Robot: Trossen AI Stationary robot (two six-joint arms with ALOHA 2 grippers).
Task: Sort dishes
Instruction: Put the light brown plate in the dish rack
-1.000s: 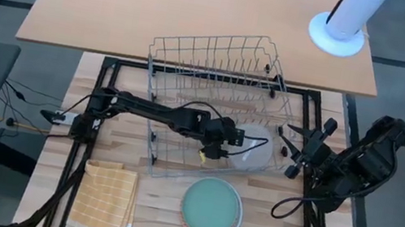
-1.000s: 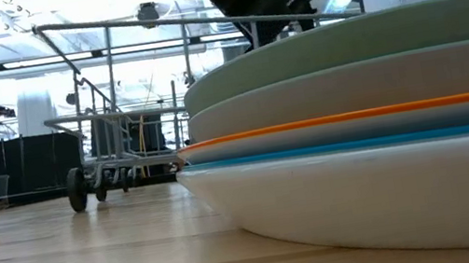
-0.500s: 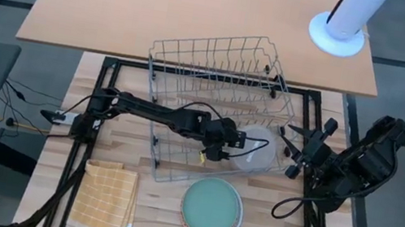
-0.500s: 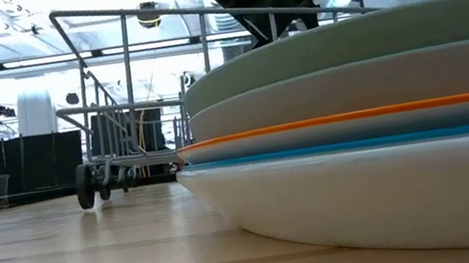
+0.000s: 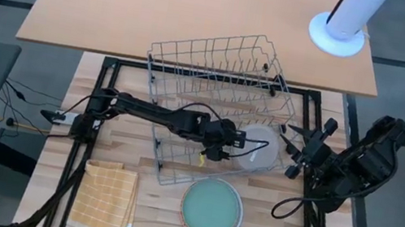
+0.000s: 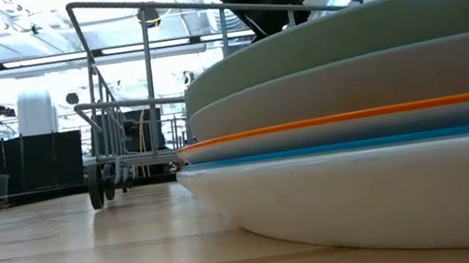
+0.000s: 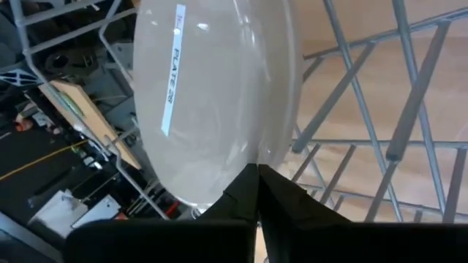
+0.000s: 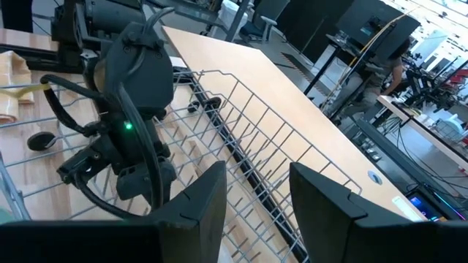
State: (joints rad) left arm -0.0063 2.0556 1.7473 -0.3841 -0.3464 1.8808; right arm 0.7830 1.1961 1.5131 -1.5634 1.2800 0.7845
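A beige-grey plate (image 5: 259, 148) sits tilted inside the near right end of the grey wire rack (image 5: 216, 83). My left gripper (image 5: 225, 144) reaches in from the left and is shut on the plate (image 7: 219, 95). A stack of several plates (image 5: 211, 208), the top one pale teal-green, lies on the table near the front edge and fills the low view (image 6: 376, 128). My right gripper (image 5: 293, 150) waits open just right of the rack, with nothing between its fingers (image 8: 205, 197). My left gripper pinches the beige-grey plate's rim (image 7: 247, 161) between its two fingers, on the edge of the plate that faces the table's left. The fingers come in roughly level from the left, through the rack. The plate stands tilted inside the rack, its face turned toward the wrist camera.
A square yellow checked cloth (image 5: 106, 196) lies at the near left. The rack's wires (image 7: 409, 109) close in around the held plate. A white lamp base (image 5: 336, 33) stands on the far table. Bare wood lies between the cloth and the plate stack.
My left gripper has shut on the plate's rim and drifted a little toward the table's right. The rack has slid with it, its near left corner going toward the right and the near edge. My right gripper has kept still.
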